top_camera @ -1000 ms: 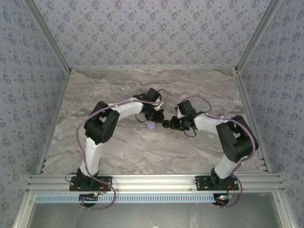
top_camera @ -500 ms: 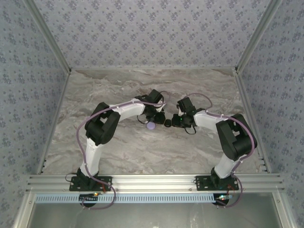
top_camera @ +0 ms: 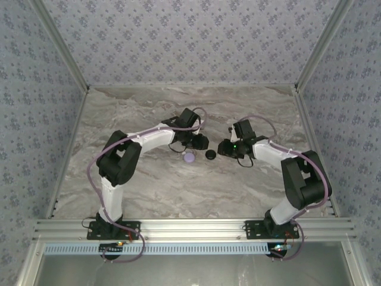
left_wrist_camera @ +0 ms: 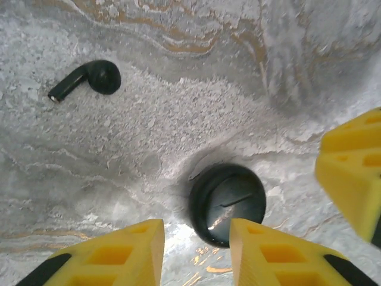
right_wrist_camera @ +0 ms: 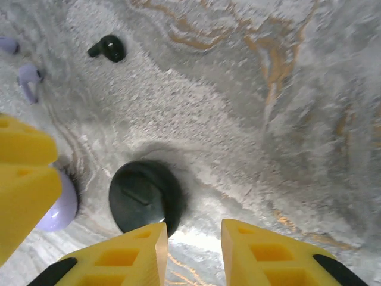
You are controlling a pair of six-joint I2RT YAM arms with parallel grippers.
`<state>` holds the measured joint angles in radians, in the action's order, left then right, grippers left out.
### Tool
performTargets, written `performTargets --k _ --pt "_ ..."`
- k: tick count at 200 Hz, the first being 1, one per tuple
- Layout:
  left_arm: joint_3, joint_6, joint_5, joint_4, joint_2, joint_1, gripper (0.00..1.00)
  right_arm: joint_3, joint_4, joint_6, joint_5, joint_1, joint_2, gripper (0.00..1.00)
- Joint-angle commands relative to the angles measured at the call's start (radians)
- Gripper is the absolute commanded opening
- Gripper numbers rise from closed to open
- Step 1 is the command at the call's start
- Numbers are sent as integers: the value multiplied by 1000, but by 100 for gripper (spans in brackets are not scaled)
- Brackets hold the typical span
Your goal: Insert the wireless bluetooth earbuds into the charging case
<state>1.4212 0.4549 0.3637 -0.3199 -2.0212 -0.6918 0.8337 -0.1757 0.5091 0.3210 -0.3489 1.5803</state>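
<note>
Left gripper hangs low over the middle of the table. Its yellow fingers are parted a little, with nothing between them. Just on its near side the charging case, a pale lavender puck, rests on the marbled surface. From the right wrist camera, one of the left gripper's fingers hides part of it. One black earbud lies on its side on the bare table, well apart from the case and free of both grippers. Near it, two small lavender pieces are too small to make out. Just right of the case, not touching it, a black round disc lies flat between the two grippers. Right gripper faces the left one across that disc. Its fingers are also slightly spread and hold nothing, their tips just short of the disc.
</note>
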Motion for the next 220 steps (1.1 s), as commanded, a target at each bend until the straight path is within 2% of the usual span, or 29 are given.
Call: performTargets --k 1,77,149,220 --pt "-32 85 101 80 3 24 39 -12 52 66 107 3 33 33" --pt "-53 96 152 86 -24 23 43 -11 112 102 142 -7 107 32" --pt "-18 78 158 36 -63 0 43 -14 81 101 90 -9 122 25" --pt "-18 106 178 69 -84 -17 44 -32 92 113 79 -10 124 22"
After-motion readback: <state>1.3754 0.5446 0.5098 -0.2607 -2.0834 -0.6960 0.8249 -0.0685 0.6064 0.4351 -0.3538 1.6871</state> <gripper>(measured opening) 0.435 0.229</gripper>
